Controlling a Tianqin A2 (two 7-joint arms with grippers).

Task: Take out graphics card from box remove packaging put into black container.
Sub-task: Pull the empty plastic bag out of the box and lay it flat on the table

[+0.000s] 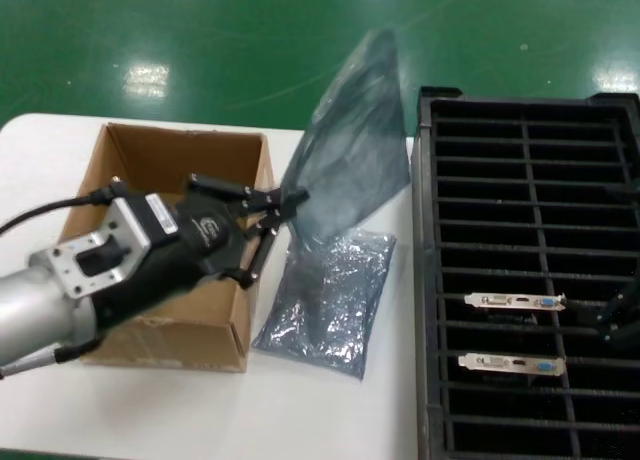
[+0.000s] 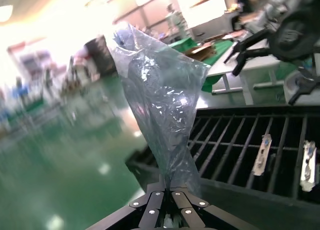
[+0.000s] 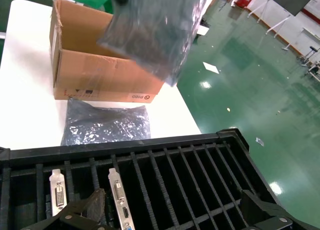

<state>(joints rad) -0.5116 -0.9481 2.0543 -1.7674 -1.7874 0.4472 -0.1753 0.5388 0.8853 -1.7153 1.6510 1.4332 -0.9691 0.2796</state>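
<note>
My left arm reaches in from the left, wrist roughly level and pointing right. Its left gripper (image 1: 283,206) has the fingers pinched tight on the lower edge of the packaging (image 1: 352,145), holding it up in the air. My right gripper (image 1: 618,315) sits at the far right edge — only dark finger parts show, low and apart.

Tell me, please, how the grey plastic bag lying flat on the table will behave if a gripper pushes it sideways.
The flat bag looks thin and crinkled, so it would probably buckle instead of sliding whole. Its shiny film suggests it is slippery and light on the table.
</note>
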